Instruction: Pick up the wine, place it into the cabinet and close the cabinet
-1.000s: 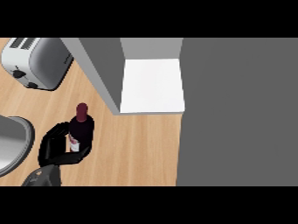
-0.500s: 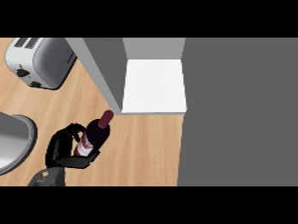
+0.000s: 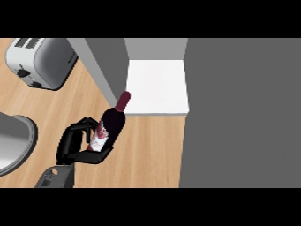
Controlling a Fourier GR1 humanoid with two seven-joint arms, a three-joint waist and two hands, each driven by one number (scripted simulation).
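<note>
The wine bottle (image 3: 111,123) is dark with a red capsule and a pale label. It is tilted, its neck pointing up the view and reaching the front left corner of the cabinet's white shelf (image 3: 158,86). My left hand (image 3: 71,146) is shut on the bottle's lower body from the left, fingers curled round it, thumb across its near side. The cabinet stands open, with a grey wall (image 3: 103,66) on its left. My right hand is not in view.
A silver toaster (image 3: 40,62) stands at the back left on the wooden counter (image 3: 146,150). A large grey rounded vessel (image 3: 3,141) fills the left edge. A broad grey surface (image 3: 250,110) covers the right side of the view.
The hand has carried the bottle right and away from me, toward the cabinet. The bottle has tipped from near upright to leaning, neck now at the shelf's edge.
</note>
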